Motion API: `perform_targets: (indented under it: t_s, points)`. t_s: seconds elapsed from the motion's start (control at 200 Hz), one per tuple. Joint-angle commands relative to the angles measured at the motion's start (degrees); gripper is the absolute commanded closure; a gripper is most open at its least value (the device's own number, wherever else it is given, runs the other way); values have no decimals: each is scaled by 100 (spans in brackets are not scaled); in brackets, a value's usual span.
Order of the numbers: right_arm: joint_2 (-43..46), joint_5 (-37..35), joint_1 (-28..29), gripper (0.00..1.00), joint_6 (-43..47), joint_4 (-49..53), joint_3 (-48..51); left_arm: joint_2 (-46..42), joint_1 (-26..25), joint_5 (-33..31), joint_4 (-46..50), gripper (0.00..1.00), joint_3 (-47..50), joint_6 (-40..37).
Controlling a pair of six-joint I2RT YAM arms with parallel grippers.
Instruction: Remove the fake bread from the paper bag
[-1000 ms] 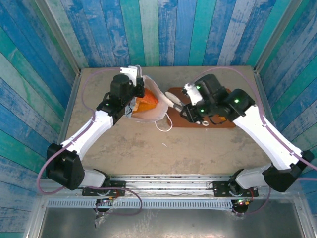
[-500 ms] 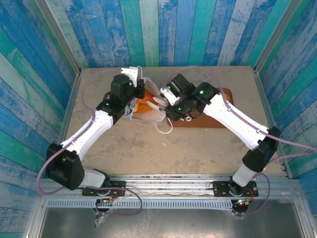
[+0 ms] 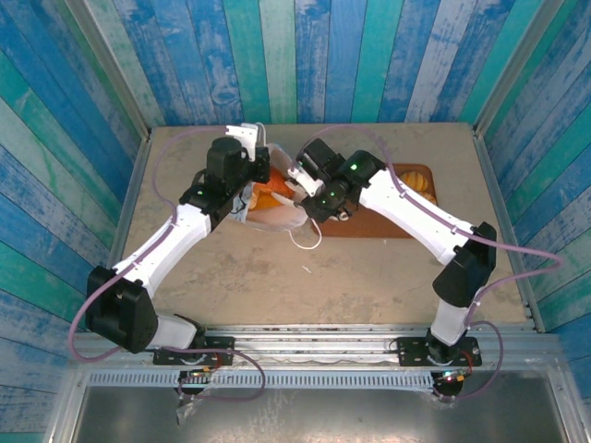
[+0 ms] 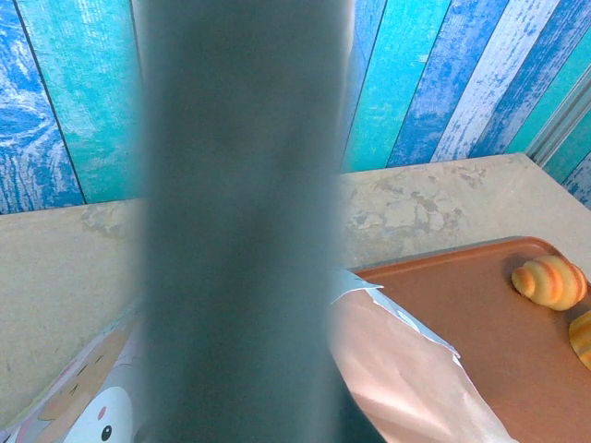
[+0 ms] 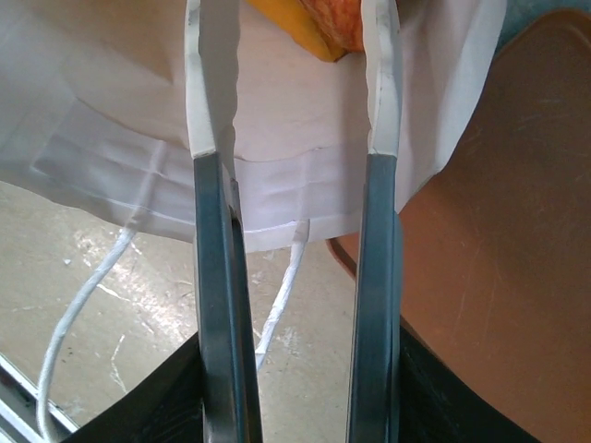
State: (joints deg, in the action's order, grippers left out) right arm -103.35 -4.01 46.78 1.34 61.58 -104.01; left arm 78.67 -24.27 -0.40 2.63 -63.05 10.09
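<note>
Bread first: a glossy patch of orange and gold plastic, peeking out of the bag, which stands upright on the counter right off the tray's left end, one corner overlapping that end. The bag is white, creased paper with its mouth open upward, so its long axis runs up from the counter. Too little of the bread shows to call which way it points. Two white cords trail from the rim onto the counter on the tray's near side. The right gripper sits at that mouth, white-tipped fingers partly open, nothing between them, bread just past the tips. The left gripper is over the bag's far-left side, away from the tray; its wrist view is blocked by a blurred finger, but it's shut. Over on the tray's right end, two ridged golden buns lie already out.
</note>
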Motion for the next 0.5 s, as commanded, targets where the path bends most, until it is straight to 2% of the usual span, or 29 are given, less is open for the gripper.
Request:
perform_targets:
  t_s: [0.0,0.291,0.496]
  points:
    - [-104,-257,49,53,208,44,-249,145,-7,67,-70,100,-208,-33]
    - [-352,-624,48,53,311,118,-449,149,-8,137,-52,100,-221,-62]
    - [-473,-516,46,51,494,134,-541,130,-8,137,-60,100,-222,-69]
